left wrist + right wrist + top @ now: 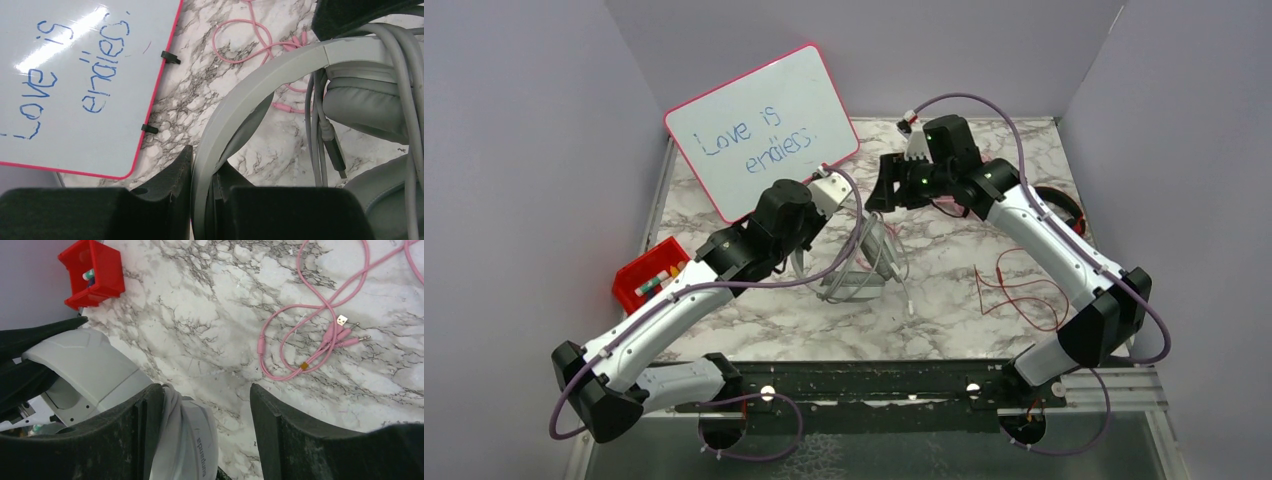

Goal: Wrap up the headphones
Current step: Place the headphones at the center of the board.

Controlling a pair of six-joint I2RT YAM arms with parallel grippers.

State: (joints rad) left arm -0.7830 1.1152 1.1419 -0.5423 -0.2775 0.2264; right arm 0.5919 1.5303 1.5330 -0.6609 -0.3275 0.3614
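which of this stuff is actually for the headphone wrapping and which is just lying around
For the job: grey headphones, pink cable, red cable, red-and-black headphones.
Just lying about: whiteboard, red bin.

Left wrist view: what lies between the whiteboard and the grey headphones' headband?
Marble tabletop with pink cable on it lies between the whiteboard and the grey headphones, as the left wrist view shows.

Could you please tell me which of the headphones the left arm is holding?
The grey pair: its headband is clamped between the left arm's fingers, whereas the red-and-black pair lies apart on the far right.
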